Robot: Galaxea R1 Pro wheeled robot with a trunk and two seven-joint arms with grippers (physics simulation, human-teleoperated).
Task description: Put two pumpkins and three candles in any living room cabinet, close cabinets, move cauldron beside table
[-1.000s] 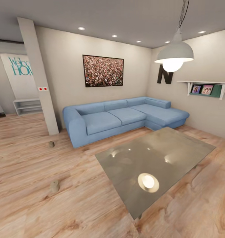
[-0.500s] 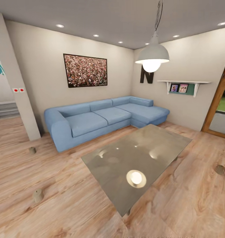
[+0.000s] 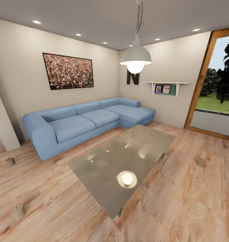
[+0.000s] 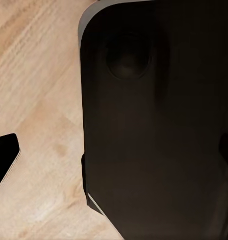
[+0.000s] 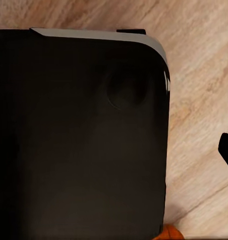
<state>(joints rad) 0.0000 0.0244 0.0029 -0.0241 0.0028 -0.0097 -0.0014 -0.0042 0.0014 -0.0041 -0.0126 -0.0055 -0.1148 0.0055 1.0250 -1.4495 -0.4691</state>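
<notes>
Three tan candles stand on the wood floor in the head view: one near the left front (image 3: 18,211), one further back by the pillar (image 3: 10,161), and one right of the table (image 3: 201,162). The low table (image 3: 104,168) with its glossy grey top sits mid-room in front of the sofa. An orange pumpkin (image 5: 169,233) peeks out beside the robot's dark base (image 5: 78,135) in the right wrist view. Each wrist view catches one black fingertip at its edge, left (image 4: 3,159) and right (image 5: 227,150), above bare floor. The cabinet and cauldron are out of view.
A blue corner sofa (image 3: 84,122) lines the back wall. A pendant lamp (image 3: 135,58) hangs over the table. A glass door with a wood frame (image 3: 213,101) is at the right, a wall shelf (image 3: 165,86) beside it, and a white pillar (image 3: 2,127) at the left.
The camera has swung to the right, so the whole scene slid left. The candle right of the table and the glass door came into view; nothing in the room moved.
</notes>
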